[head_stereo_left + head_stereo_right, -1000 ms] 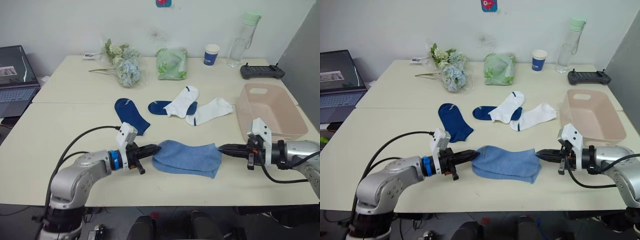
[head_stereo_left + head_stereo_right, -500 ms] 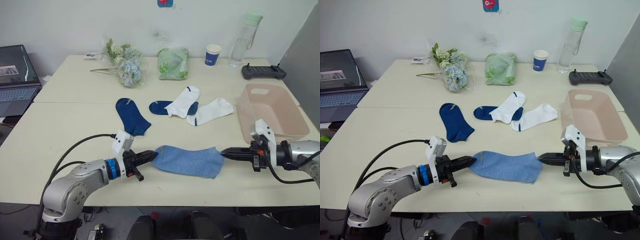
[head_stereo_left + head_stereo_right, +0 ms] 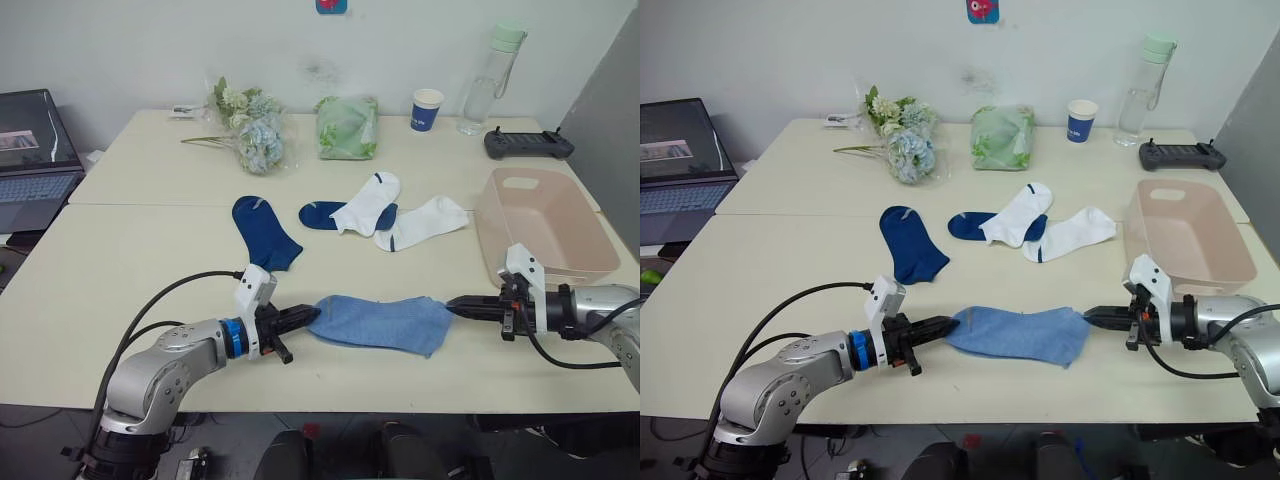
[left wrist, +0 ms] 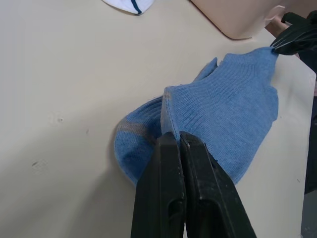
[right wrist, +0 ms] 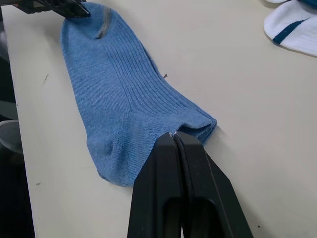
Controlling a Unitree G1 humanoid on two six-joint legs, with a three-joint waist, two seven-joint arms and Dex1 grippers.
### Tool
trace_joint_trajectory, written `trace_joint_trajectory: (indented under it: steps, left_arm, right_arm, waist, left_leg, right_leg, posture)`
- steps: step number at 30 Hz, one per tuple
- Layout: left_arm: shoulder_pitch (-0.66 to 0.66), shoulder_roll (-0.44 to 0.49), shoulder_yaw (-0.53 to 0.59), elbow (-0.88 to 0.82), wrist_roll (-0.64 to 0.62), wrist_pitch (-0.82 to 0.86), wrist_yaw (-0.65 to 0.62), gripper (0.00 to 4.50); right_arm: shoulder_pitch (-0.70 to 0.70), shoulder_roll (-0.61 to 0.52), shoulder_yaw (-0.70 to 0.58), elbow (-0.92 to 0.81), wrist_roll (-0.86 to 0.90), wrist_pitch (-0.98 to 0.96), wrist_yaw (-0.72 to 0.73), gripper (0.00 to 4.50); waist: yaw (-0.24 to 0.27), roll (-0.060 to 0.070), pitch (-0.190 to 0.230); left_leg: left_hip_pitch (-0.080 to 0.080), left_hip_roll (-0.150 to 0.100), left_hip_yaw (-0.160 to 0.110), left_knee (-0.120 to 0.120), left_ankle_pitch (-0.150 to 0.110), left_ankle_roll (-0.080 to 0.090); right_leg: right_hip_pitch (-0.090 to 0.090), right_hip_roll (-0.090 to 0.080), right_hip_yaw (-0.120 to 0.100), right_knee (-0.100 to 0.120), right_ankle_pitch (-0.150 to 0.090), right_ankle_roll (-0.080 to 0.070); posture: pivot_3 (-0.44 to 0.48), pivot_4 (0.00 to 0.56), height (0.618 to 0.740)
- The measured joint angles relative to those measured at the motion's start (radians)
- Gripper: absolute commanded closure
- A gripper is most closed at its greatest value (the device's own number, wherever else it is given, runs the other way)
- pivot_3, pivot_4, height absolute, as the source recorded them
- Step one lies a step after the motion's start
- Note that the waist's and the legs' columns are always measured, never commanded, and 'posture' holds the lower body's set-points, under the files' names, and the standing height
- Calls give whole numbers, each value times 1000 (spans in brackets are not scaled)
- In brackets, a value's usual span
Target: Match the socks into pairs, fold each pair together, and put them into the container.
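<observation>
Light blue socks [image 3: 385, 322], stacked as a pair, are lying on the bench [image 3: 150, 250] near the container [image 3: 545, 225]; I am keeping left end effector [image 3: 308, 317] and right end effector [image 3: 455, 304] clamped on opposite ends, stretching them flat for folding.

no readable text. blue paper cup [image 3: 425, 110] bears white markings, too small to read; laptop screen [image 3: 24, 133] contents likewise illegible.

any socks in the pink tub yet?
No, the pink tub holds nothing; the light blue socks are stretched on the table between the left hand and right hand.
</observation>
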Motion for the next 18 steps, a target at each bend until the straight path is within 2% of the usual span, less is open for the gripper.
trace_joint_trajectory:
  steps: [18]
  left_arm:
    - [61,14,-34,20,42,-58,-10,4470]
  right_arm:
    - [-38,54,69,74,-71,-76,3,4500]
  waist:
    - [4,0,0]
  left_leg:
    - [0,0,0,0,0,0]
  right_leg:
    - [0,0,0,0,0,0]
  posture:
    - [0,150,740]
